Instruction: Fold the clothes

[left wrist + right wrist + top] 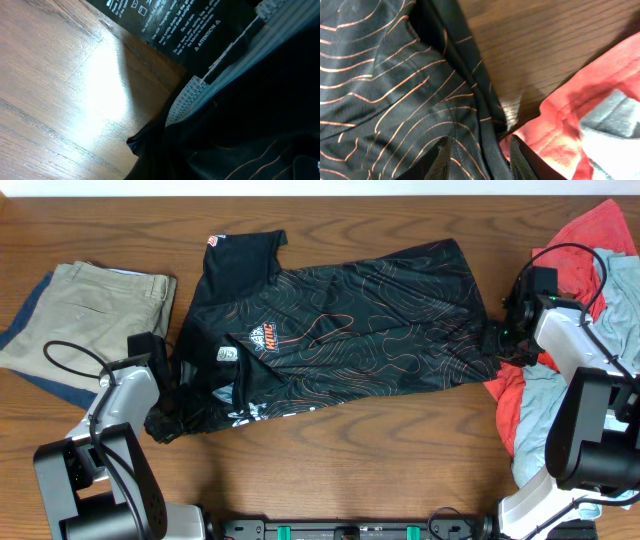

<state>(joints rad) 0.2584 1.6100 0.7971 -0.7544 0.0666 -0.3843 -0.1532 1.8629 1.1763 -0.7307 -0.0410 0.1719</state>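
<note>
The jersey (350, 330) lay spread across the middle of the table (400, 450), collar to the left. The left gripper (163, 395) sat at its near-left corner; its jaws were clenched on the cloth. The right gripper (480, 156) straddled the right hem, jaws apart around the cloth. The fabric looked light, limp and slick, likely to sag and slide, so 2 corners of one edge seemed the best holds
</note>
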